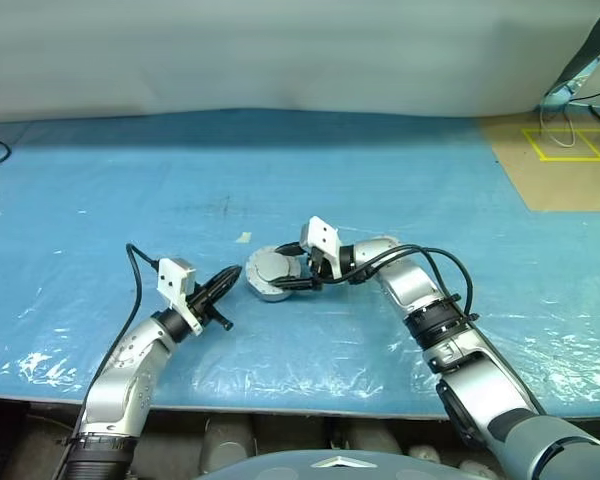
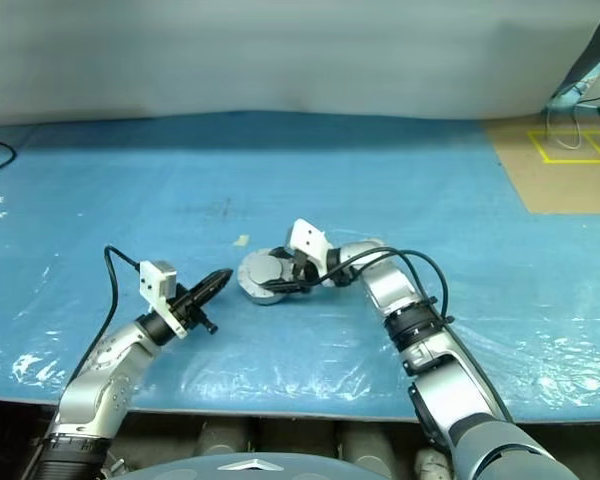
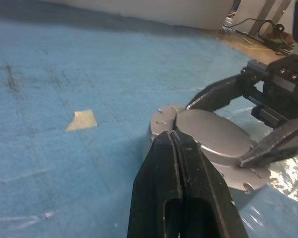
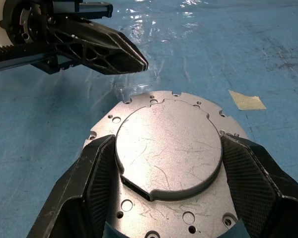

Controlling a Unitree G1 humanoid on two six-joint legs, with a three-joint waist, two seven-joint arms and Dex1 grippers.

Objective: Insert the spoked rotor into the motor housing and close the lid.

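The motor housing [image 1: 264,292] is a squat silver puck on the blue sheet, near the middle. The lid [image 4: 169,148] lies flat on top of it, showing a smooth raised silver face and a notched rim with small holes. The spoked rotor is hidden. My right gripper [image 1: 286,275] reaches in from the right, its two black fingers [image 4: 97,173] pressed against opposite sides of the lid's raised face. My left gripper [image 1: 230,277] is shut and holds nothing. Its tip [image 3: 174,135] points at the housing's left edge, just short of it.
A small scrap of pale tape [image 1: 242,238] lies on the blue sheet [image 1: 130,200] just behind the housing. The table's front edge [image 1: 280,408] runs close below both arms. Brown floor with yellow tape lines [image 1: 570,150] lies at the far right.
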